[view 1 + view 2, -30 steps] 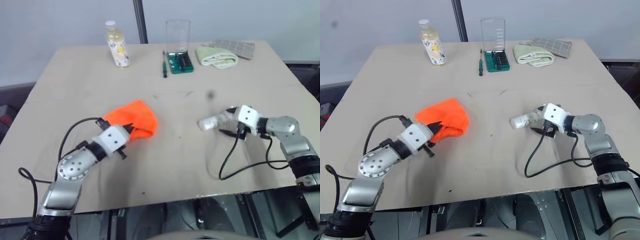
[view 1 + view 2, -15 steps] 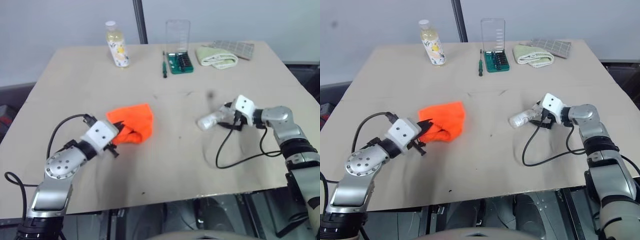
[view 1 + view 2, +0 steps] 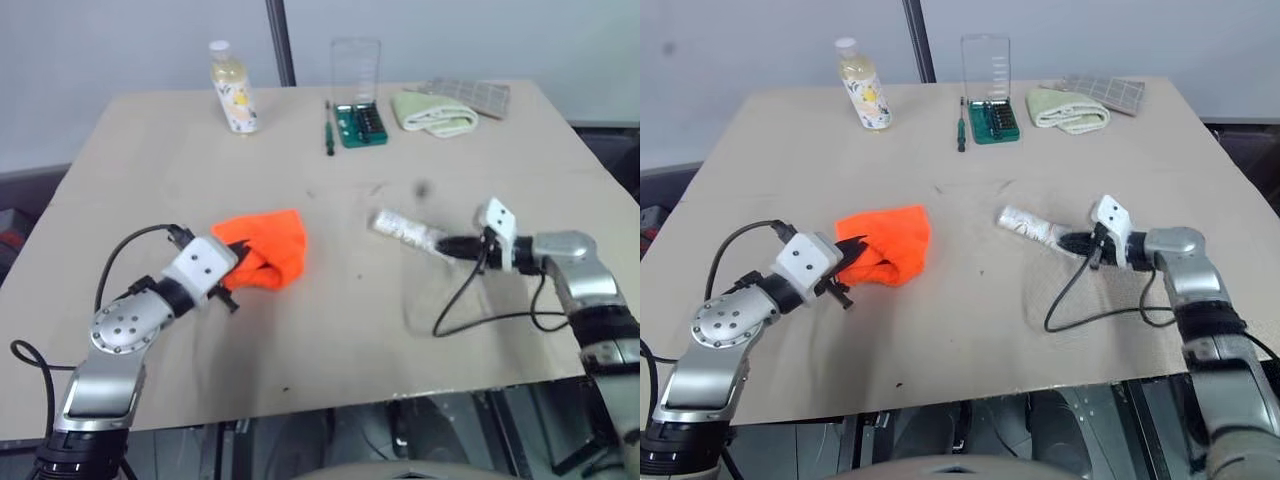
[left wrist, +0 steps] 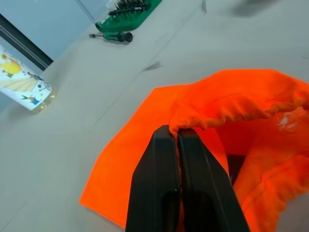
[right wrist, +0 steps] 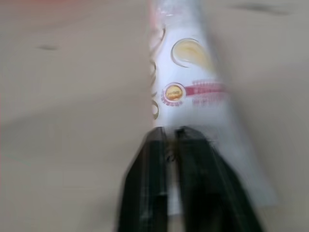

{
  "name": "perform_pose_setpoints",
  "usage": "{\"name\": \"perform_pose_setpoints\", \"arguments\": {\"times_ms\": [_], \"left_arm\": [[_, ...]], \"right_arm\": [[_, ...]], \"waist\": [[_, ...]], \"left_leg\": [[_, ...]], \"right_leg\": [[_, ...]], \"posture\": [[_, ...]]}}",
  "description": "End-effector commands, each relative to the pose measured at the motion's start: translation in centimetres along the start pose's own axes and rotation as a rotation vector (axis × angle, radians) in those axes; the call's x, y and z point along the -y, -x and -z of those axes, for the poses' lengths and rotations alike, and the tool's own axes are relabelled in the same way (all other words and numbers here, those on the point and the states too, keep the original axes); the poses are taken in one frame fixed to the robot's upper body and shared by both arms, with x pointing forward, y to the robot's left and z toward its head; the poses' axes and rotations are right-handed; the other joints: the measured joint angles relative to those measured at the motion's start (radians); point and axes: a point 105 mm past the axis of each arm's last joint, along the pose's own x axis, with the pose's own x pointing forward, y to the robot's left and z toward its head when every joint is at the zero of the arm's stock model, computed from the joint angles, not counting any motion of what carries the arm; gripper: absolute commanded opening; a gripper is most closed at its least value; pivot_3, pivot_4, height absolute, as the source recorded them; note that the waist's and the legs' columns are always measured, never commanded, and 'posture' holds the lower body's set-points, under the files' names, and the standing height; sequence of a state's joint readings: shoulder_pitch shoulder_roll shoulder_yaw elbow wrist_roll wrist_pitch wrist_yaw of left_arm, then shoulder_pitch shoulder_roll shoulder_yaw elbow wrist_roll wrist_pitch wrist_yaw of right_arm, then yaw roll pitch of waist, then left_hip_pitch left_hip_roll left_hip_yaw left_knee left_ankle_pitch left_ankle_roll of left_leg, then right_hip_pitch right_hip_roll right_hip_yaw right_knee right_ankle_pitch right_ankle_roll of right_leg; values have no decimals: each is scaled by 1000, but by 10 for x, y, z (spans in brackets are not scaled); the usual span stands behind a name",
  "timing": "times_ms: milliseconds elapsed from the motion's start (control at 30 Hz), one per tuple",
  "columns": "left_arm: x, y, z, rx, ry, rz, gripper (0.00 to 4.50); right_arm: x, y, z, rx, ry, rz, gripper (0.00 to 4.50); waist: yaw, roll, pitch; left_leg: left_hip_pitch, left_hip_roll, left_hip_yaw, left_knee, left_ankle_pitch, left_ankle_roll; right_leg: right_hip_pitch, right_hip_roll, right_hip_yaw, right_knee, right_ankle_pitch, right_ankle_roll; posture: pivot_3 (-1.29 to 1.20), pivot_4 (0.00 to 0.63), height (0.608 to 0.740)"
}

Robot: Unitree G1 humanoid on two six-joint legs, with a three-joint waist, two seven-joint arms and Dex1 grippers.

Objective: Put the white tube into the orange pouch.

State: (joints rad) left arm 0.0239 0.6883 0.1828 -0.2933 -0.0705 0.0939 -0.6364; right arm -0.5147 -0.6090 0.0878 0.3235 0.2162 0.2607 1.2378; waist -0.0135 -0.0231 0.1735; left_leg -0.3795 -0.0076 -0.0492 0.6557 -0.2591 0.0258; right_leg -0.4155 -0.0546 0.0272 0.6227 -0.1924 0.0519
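Observation:
The orange pouch (image 3: 272,243) lies left of the table's middle, its mouth puckered. My left gripper (image 3: 234,271) is shut on the pouch's rim, and in the left wrist view the fingers (image 4: 164,159) pinch the gathered orange pouch (image 4: 241,99) edge. Right of centre is the white tube (image 3: 404,227), slanting away towards the far left from my right gripper (image 3: 447,245), which is shut on its flat end. The right wrist view shows the white tube (image 5: 186,72), with printed label, running on from the closed fingertips (image 5: 157,145). Whether the tube rests on the table I cannot tell.
Along the far edge stand a bottle (image 3: 234,90) with a yellow-patterned label, a screwdriver (image 3: 328,135), a green bit set (image 3: 360,123) with a clear lid, a pale green folded cloth (image 3: 432,112) and a checked cloth (image 3: 478,95). A black cable (image 3: 468,305) loops beside my right arm.
My right gripper has shut on the tube's flat end and the wrist has rolled, swinging the tube's cap end up towards the far left. The left gripper still holds the pouch rim.

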Motion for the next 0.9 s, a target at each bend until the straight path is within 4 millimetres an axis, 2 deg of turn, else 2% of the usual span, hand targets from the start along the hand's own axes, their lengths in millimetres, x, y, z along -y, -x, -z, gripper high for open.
{"name": "perform_pose_setpoints", "arguments": {"times_ms": [33, 167, 267, 300, 333, 433, 567, 800, 833, 900], "left_arm": [[-2, -1, -7, 23, -17, 1, 0], [-1, -4, -7, 27, -13, 13, 0], [-1, -4, -7, 27, -14, 20, 0], [-2, -3, -6, 24, -15, 21, 0], [-3, -3, -6, 22, -15, 21, 0], [-4, -2, -5, 18, -13, 20, 0], [-1, -5, -5, 21, -10, 30, 0], [-3, -6, -5, 17, -18, 34, 0], [-3, -6, -5, 15, -20, 35, 0], [-4, -5, -4, 13, -21, 36, 0]], "right_arm": [[-21, -2, -18, 52, 5, -38, 119], [-1, -7, -31, 121, 63, 148, 119], [-9, -7, -38, 139, 104, 117, 894], [-10, -6, -45, 153, 120, 114, 1602], [-8, -4, -51, 166, 140, 123, 1676], [4, 0, -60, 173, 158, 176, 1676], [26, -5, -41, 95, 134, 239, 1676], [36, -9, -24, 51, 91, 227, 1676], [37, -9, -23, 52, 85, 228, 2210], [38, -9, -23, 60, 83, 232, 2994]], "waist": [[1, 2, 1], [-2, 2, 1], [0, 2, 2], [1, 2, 2], [1, 3, 2], [1, 3, 2], [-1, 3, 2], [-1, 3, 2], [-2, 3, 2], [-2, 3, 2]], "left_leg": [[-1, 0, 0, 0, 0, 0], [0, -1, 2, 0, 0, 0], [0, -1, 2, 0, 0, 0], [-1, -1, 2, 0, 0, -1], [-1, -1, 2, 0, 0, -1], [-2, -2, 0, 0, 0, -1], [-1, -3, 1, 0, 0, -1], [-2, -3, 3, 0, 0, -1], [-2, -3, 3, 0, 0, -1], [-2, -3, 2, 0, 0, -1]], "right_leg": [[0, 0, 0, 0, 0, 0], [-1, 0, 1, 0, 0, 0], [-1, 1, 0, 0, 0, 1], [-1, 1, -1, 0, 0, 0], [-1, 1, -2, 0, 0, 0], [-2, 0, -1, -1, 0, 0], [-1, 0, -1, -1, 0, 1], [-1, 0, -2, -1, 0, 0], [-1, 0, -1, -1, 0, 0], [-1, 0, -1, -1, 0, 0]], "posture": [[0, 150, 740], [0, 150, 740], [0, 150, 740], [0, 150, 740], [0, 150, 740], [0, 150, 740], [0, 150, 740], [0, 150, 740], [0, 150, 740], [0, 150, 740]]}}
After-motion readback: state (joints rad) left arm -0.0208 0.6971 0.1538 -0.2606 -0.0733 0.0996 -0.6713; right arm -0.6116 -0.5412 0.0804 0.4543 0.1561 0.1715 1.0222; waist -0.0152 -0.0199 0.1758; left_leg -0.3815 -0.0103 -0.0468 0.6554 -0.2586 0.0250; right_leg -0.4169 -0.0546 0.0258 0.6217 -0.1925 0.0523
